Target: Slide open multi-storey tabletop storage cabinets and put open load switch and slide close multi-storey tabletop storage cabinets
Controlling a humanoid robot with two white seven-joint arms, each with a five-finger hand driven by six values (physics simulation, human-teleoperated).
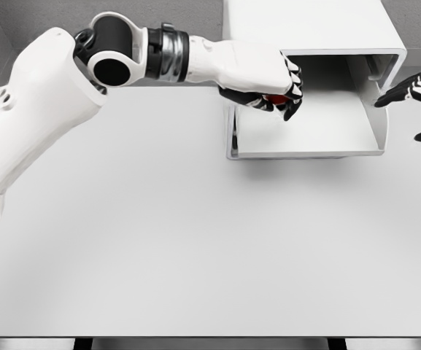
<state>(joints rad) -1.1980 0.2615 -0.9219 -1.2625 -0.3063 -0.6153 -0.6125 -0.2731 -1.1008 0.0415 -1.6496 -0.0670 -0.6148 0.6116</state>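
Observation:
A white storage cabinet (312, 25) stands at the back of the table, right of centre. Its drawer (305, 153) is slid out toward me and shows a pale floor. My left hand (279, 95) reaches over the drawer's left part, fingers curled around a small red load switch (274, 98) that is mostly hidden by them. My right hand (411, 91) enters from the right edge beside the drawer's right wall, its fingers spread and holding nothing.
The white table (195, 240) spreads wide in front of the cabinet. My left upper arm (42, 117) crosses the table's back left corner. Table legs show at the lower edge.

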